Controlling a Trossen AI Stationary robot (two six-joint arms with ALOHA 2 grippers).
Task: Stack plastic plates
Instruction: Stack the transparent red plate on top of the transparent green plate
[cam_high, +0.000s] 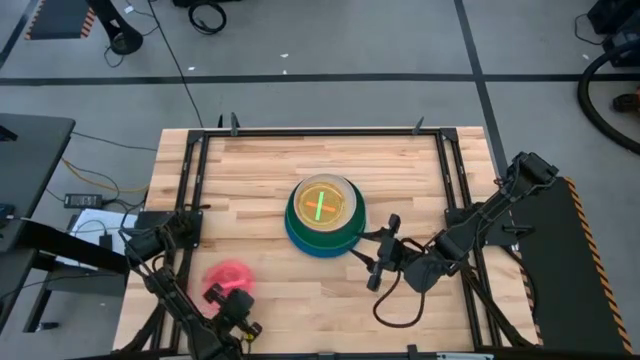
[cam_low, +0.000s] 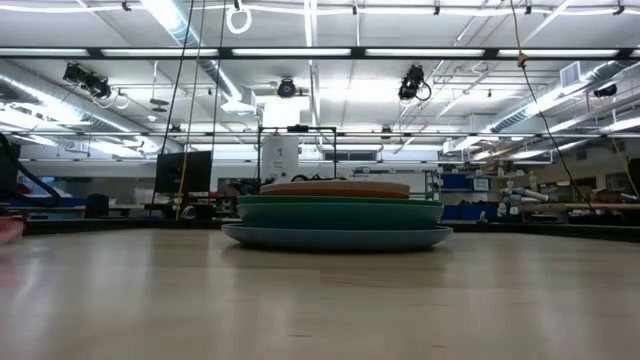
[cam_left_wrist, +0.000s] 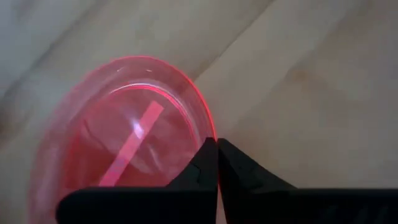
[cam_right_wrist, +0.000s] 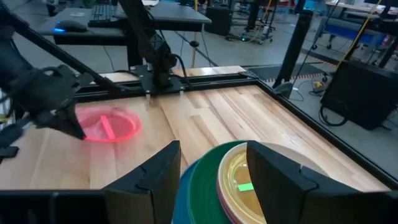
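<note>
A stack of plastic plates (cam_high: 322, 215) stands at the table's middle: large blue at the bottom (cam_low: 336, 238), green and teal above it, rust-orange higher up, a small translucent orange plate with a green glow on top (cam_right_wrist: 239, 177). A small translucent pink plate (cam_high: 230, 276) is at the near left, and my left gripper (cam_high: 222, 293) is shut on it. My right gripper (cam_high: 380, 258) hovers open just right of the stack's near side, its fingers (cam_right_wrist: 158, 171) pointing at the stack without touching it. My left gripper (cam_left_wrist: 216, 144) pinches the pink plate's rim (cam_left_wrist: 210, 127) between its two fingertips, at the edge nearest the table's near side. The fingers come steeply down from the near side. The plate (cam_right_wrist: 109, 126) lies about flat; I cannot tell whether it is off the table.
A black metal frame (cam_high: 320, 132) runs round the tabletop. Bare wood lies between the pink plate and the stack (cam_high: 265, 260) and along the far side. A desk with cables (cam_high: 90, 205) stands left of the table, and workshop benches show beyond it.
</note>
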